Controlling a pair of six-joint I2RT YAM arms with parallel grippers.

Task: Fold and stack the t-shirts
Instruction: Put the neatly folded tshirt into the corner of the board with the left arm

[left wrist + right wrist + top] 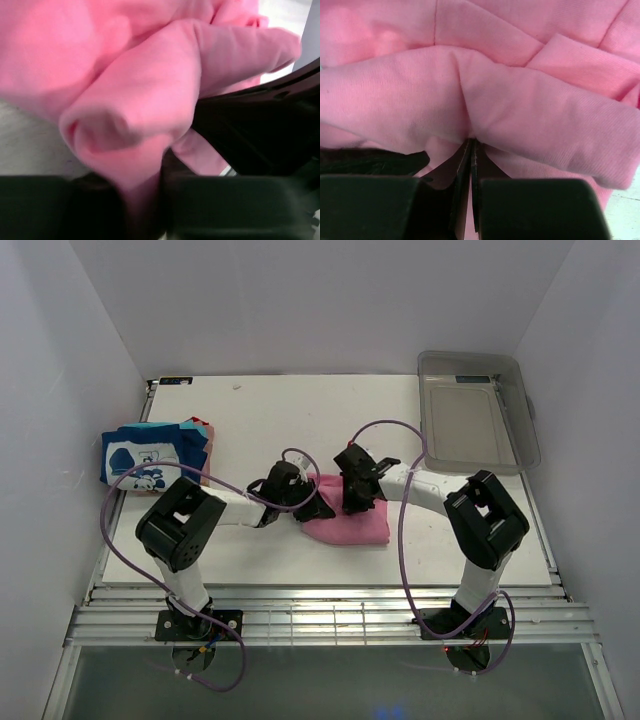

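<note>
Looking from the top: seeing the plain pink soft-cloth t-shirt [352, 524] lying bunched on the flat white table [300, 410], near its middle and towards the front edge. Also seeing it well apart from the folded stack of t-shirts [155, 455], blue cartoon print on top, at the left edge, and from the clear rectangular plastic bin [528, 430] at the far right. Finding the black left gripper [305, 502] and the black right gripper [357, 498] both down on the pink cloth, the left one on its left part and the right one near its middle. Looking from the left wrist: pinching a thick rolled fold of pink cloth [140, 90] low between the dark jaws, though blurred. Looking from the right wrist: pressing the jaws together on a thin ridge of the same cloth [520, 100], with creases running away from the pinch. Judging the handling: light, limp, not fragile, probably sagging and wrinkling when lifted, with layers sliding over each other. Better taking hold at a hem, a shoulder seam or a corner, keeping the edge stretched between both claws.
</note>
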